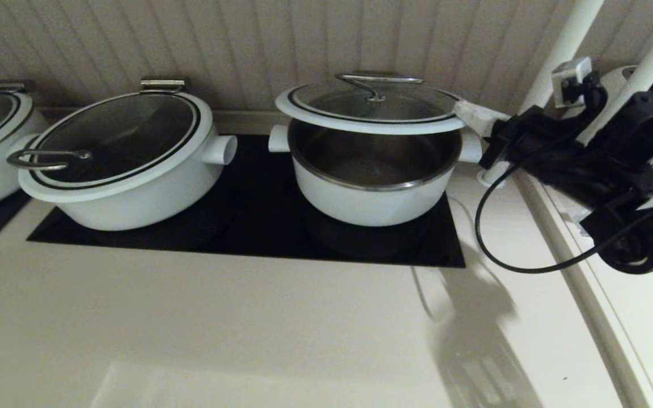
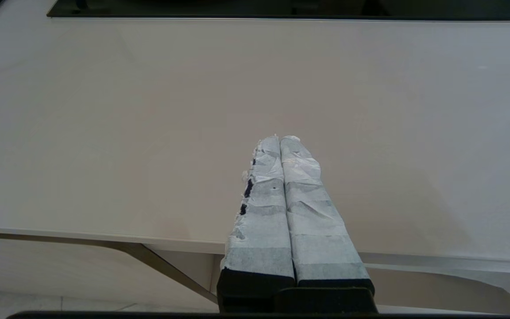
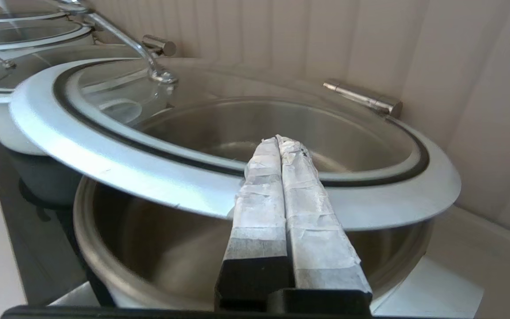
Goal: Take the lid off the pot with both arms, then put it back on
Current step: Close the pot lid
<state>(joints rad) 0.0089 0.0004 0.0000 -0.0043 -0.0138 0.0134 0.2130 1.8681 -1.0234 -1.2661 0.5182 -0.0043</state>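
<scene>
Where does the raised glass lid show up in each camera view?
Head view: lid upper centre, held above the pot.
Left wrist view: not in it.
Right wrist view: lid spans the picture, the right gripper on its rim.
Shared landmark: the pot.

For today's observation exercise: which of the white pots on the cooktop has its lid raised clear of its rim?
The pot nearest the right gripper; its lid hangs above the bare steel bowl. The wider pot beside it is covered.

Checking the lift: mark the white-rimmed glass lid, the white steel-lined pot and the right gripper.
white-rimmed glass lid (image 1: 326, 106), head view, front-left rim.
white steel-lined pot (image 1: 369, 204), head view, front outer wall.
right gripper (image 3: 280, 141), right wrist view, between the taped fingertips.
</scene>
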